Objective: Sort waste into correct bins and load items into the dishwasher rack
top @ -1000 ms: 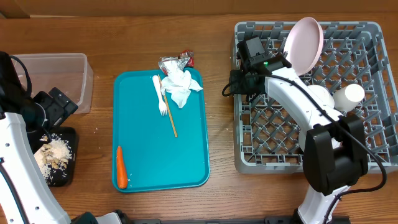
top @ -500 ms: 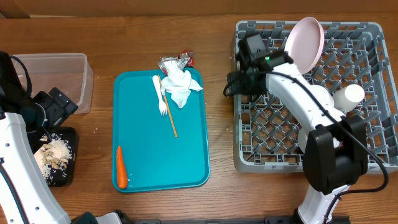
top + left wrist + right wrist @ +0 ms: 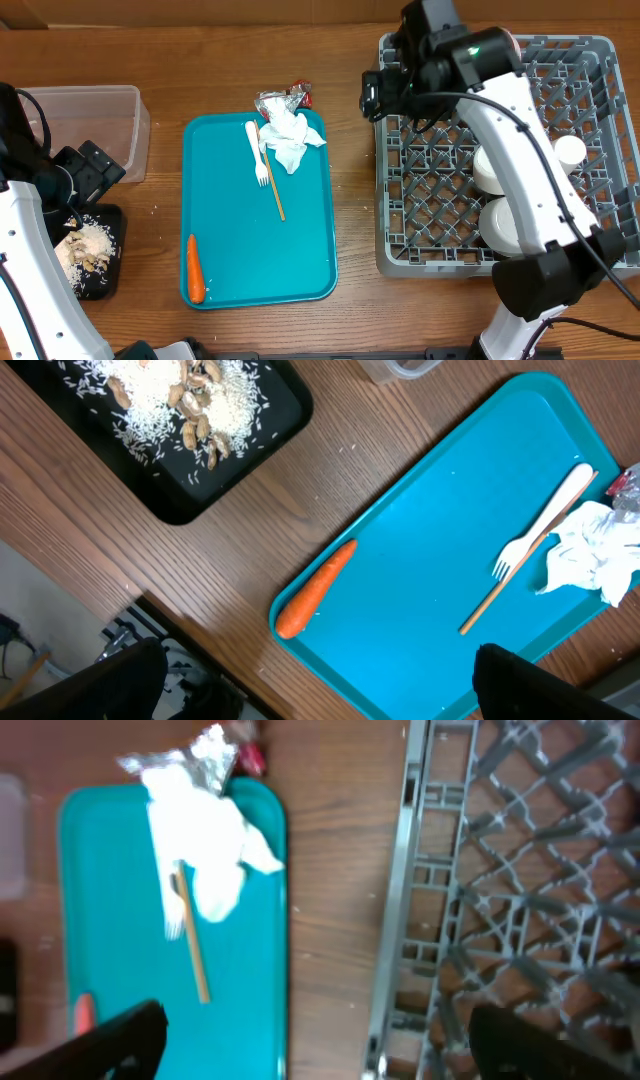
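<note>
My right claw (image 3: pixel 370 95) hangs released and empty over the far left corner of the rack (image 3: pixel 600 60), so I'd go left for the fork (image 3: pixel 256 152) on the tray (image 3: pixel 300 250), pinching its handle clear of the napkin (image 3: pixel 288 140) and stick (image 3: pixel 272 185) beside it.

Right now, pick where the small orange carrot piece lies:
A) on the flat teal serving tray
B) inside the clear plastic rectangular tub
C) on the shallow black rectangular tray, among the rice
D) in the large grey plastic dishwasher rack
A: the small orange carrot piece lies flat on the flat teal serving tray, close to one long edge and well apart from the white plastic fork.
</note>
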`<state>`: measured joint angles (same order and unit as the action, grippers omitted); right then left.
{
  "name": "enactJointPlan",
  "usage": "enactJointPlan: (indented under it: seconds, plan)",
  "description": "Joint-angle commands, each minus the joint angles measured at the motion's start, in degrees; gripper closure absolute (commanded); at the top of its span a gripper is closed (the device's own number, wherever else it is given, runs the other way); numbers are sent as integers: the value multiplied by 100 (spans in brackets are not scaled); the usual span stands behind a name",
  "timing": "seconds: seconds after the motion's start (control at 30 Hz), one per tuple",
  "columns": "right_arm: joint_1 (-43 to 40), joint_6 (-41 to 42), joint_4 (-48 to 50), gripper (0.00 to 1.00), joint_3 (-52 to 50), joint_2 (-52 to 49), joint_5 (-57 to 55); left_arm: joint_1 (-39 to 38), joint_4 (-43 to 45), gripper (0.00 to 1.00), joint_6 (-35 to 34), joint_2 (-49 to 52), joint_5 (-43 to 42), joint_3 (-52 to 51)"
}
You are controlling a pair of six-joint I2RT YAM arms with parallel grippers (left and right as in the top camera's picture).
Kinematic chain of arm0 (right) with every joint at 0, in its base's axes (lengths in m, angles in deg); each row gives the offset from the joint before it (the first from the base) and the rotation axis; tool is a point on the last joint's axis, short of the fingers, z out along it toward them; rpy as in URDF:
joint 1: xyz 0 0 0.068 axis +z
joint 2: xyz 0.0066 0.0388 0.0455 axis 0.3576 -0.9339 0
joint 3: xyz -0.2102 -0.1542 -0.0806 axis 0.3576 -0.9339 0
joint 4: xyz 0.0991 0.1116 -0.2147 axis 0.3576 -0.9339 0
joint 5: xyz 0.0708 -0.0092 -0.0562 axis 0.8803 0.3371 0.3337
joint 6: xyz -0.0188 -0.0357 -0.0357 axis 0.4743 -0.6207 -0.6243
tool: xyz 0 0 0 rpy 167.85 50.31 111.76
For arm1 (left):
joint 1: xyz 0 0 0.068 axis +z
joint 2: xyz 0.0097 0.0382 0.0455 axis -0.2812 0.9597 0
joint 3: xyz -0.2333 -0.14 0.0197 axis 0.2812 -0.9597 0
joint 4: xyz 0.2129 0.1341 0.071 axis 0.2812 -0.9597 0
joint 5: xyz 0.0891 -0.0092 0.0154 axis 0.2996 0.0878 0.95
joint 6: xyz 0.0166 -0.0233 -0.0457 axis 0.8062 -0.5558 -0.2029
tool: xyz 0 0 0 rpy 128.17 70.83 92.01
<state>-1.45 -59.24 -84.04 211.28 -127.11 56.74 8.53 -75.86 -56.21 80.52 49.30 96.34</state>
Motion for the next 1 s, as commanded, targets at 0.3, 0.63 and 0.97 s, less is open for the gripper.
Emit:
enactJointPlan:
  seconds: [0.3, 0.63, 0.97]
  plan:
    - [-90, 870, -1460, 0, 2100, 737, -691, -13, 2, 0, -57, 24, 17, -20]
    - [-160, 1685, -1458, 0, -863, 3427, -2000, -13, 2, 0, -57, 24, 15, -20]
    - [-1810, 1871, -1049, 0, -2100, 4144, -2363, -13, 2, 0, -57, 24, 15, -20]
